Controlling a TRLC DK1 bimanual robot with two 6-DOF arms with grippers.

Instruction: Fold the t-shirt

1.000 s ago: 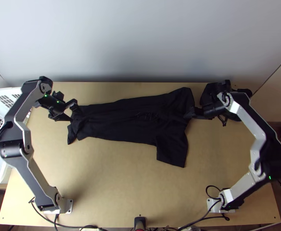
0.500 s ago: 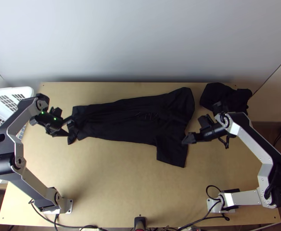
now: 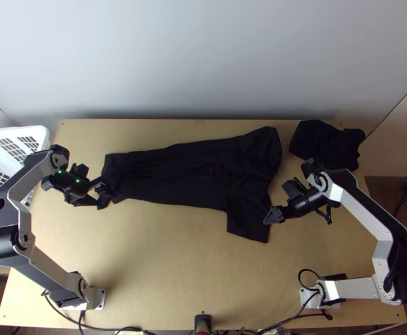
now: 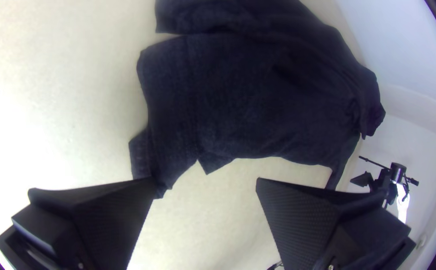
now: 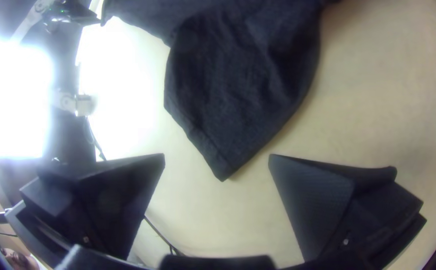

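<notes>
The black t-shirt [image 3: 175, 173] lies lengthwise across the table, narrow and wrinkled at its left end, with a sleeve [image 3: 249, 220] pointing toward the near edge at its right end. At the narrow end stands my left gripper [image 3: 104, 195]. Seen from its wrist, the left gripper [image 4: 207, 182] is open, with the shirt [image 4: 257, 95] in front and one finger by a cloth corner. My right gripper [image 3: 270, 216] is beside the sleeve's outer edge. In the right wrist view, the right gripper [image 5: 217, 157] is open, and the sleeve's corner [image 5: 220, 162] lies between its spread fingers.
Another bunched black cloth [image 3: 326, 145] lies at the table's far right corner. A white slotted basket [image 3: 13, 139] stands off the left side. Bare wood [image 3: 170, 262] stretches between the shirt and the near edge, where cables run.
My right gripper has moved toward the near edge, from the shirt's upper right side to the sleeve. The left gripper has moved slightly nearer along the narrow end. The shirt lies much as before.
</notes>
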